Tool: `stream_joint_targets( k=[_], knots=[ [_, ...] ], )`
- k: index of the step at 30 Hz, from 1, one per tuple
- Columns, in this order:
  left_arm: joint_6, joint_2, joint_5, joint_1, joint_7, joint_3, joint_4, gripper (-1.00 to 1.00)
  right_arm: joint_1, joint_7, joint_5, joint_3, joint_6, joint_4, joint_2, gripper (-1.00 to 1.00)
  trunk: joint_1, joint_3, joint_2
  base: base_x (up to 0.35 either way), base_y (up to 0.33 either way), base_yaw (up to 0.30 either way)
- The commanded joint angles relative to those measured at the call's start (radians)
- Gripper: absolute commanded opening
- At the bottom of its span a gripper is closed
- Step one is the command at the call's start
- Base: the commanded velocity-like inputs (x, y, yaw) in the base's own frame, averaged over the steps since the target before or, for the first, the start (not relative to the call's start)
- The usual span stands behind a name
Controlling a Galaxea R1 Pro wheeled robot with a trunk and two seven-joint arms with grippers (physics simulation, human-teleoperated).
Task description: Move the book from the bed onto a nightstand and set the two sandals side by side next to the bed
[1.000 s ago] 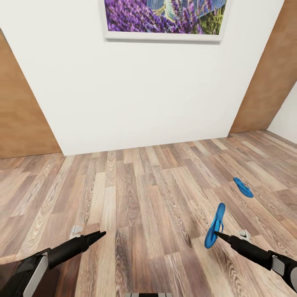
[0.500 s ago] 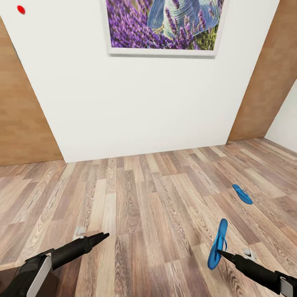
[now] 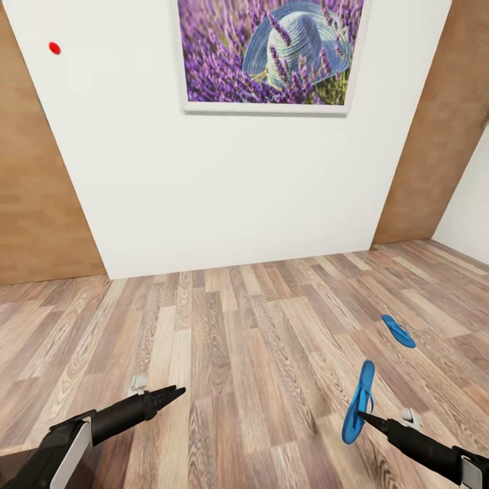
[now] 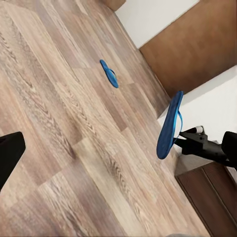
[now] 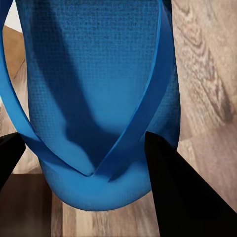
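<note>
Right gripper (image 3: 361, 415): clamped on the lower end of one blue sandal (image 3: 358, 401), which hangs upright above the wood-plank floor (image 3: 231, 353); black fingers (image 5: 170, 187) flank the sole and straps in the right wrist view
Second sandal (image 3: 398, 331): flat on the floor, apart from the held one, nearer the brown panel (image 3: 435, 136)
Left gripper (image 3: 175, 393): fingers wide apart, holding nothing, low over the floor
Wall (image 3: 224, 197): white, with a framed lavender picture (image 3: 272, 54) and a red dot (image 3: 54, 48)

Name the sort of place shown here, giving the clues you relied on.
Probably a room in a home: wood-plank floor, white wall with a framed lavender picture, and blue flip-flops, one on the floor, one in the right pincer.
</note>
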Motion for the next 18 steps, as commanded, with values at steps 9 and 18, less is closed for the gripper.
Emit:
stream_joint_targets(
  k=[9, 18],
  knots=[
    [0.009, -0.005, 0.005, 0.0, 0.001, -0.001, 0.0, 1.0, -0.001, 0.0, -0.01, 0.008, 0.012, 0.001, 0.001, -1.0, -0.004, 0.034, 0.002, 0.0, 0.0, 0.0],
    [0.009, -0.006, 0.005, 0.0, 0.001, -0.001, 0.001, 1.0, -0.001, 0.0, -0.01, 0.008, 0.012, 0.001, 0.0, -1.0, -0.008, 0.069, 0.004, 0.0, 0.0, 0.0]
  ],
)
